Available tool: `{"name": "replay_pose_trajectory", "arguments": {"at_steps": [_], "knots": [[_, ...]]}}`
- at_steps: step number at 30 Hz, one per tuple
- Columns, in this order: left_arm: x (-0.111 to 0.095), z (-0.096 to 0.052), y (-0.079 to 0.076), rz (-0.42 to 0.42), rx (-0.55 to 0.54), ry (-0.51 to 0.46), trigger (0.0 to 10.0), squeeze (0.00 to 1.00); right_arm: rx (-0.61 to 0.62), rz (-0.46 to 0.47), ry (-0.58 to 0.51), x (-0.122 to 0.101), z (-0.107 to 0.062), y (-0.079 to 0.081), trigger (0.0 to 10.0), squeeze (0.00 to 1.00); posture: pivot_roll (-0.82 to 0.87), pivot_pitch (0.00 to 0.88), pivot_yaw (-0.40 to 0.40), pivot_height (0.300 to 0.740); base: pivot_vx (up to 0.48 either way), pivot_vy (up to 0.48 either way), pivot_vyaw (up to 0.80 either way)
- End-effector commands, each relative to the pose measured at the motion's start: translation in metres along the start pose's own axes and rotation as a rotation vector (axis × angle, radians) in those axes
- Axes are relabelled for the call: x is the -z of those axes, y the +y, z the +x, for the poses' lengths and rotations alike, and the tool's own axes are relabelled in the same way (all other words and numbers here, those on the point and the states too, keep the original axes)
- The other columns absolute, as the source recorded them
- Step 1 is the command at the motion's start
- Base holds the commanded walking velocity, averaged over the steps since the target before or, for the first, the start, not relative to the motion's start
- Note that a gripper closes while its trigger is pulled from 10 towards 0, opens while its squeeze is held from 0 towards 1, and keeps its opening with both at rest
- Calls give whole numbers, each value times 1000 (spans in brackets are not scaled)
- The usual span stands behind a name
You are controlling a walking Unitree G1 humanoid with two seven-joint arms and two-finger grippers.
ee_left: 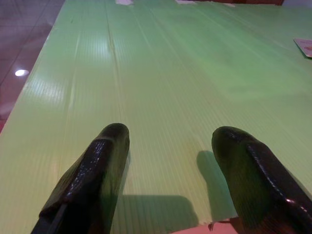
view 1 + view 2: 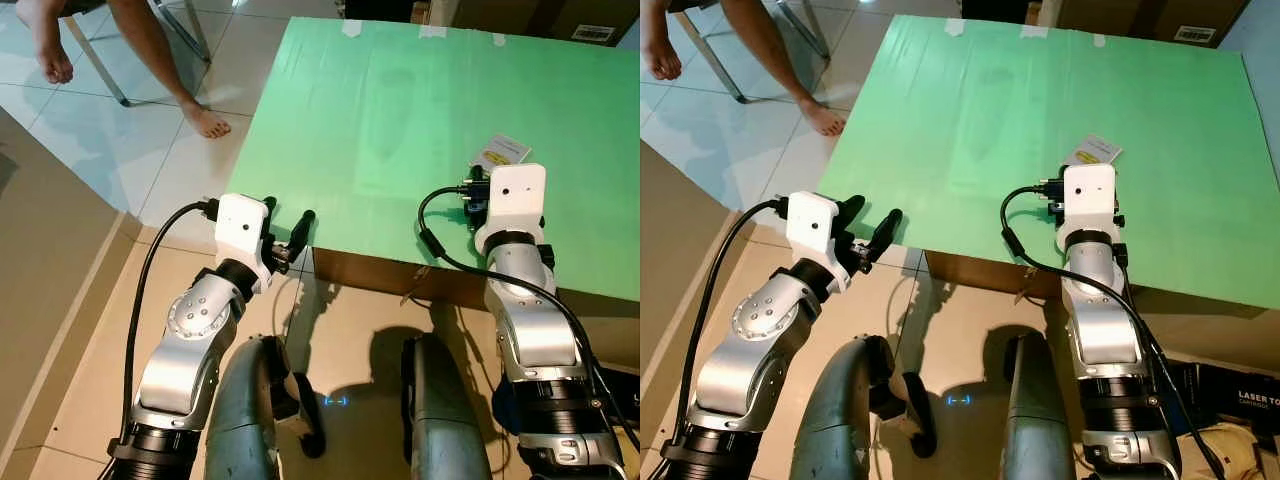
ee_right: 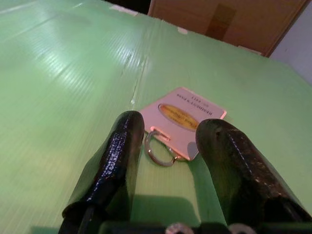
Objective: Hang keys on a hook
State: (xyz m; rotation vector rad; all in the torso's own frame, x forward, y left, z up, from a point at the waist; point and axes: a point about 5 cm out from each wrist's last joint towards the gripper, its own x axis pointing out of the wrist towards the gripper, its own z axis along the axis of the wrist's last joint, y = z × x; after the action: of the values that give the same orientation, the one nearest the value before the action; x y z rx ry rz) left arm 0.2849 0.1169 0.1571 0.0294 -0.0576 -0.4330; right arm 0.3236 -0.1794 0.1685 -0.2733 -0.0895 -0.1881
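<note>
The right gripper (image 3: 168, 141), fingers parted and empty, straddles the light, flat key tag (image 3: 183, 119), likely best pinched at its stiff metal ring (image 3: 158, 151).

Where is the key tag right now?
The key tag lies flat on the green table, on the robot's right side, just ahead of the open right gripper.

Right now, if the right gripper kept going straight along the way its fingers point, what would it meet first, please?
Probably the key ring on the white tag, lying on the green table just ahead of the open right gripper. How high the fingertips are above the table is unclear.
</note>
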Motion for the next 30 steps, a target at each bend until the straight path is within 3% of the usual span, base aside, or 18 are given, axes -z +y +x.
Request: {"name": "replay_pose_trajectory", "arguments": {"at_steps": [1,30], "knots": [[3,-3,1,5,-3,10,10000,0,2,4,15,4,0,-1,10000,0,-169,297,45,610,0,0,0],[3,-7,3,12,-13,19,10000,0,12,-38,17,11,12,-10,10000,0,-151,319,51,610,0,0,0]]}}
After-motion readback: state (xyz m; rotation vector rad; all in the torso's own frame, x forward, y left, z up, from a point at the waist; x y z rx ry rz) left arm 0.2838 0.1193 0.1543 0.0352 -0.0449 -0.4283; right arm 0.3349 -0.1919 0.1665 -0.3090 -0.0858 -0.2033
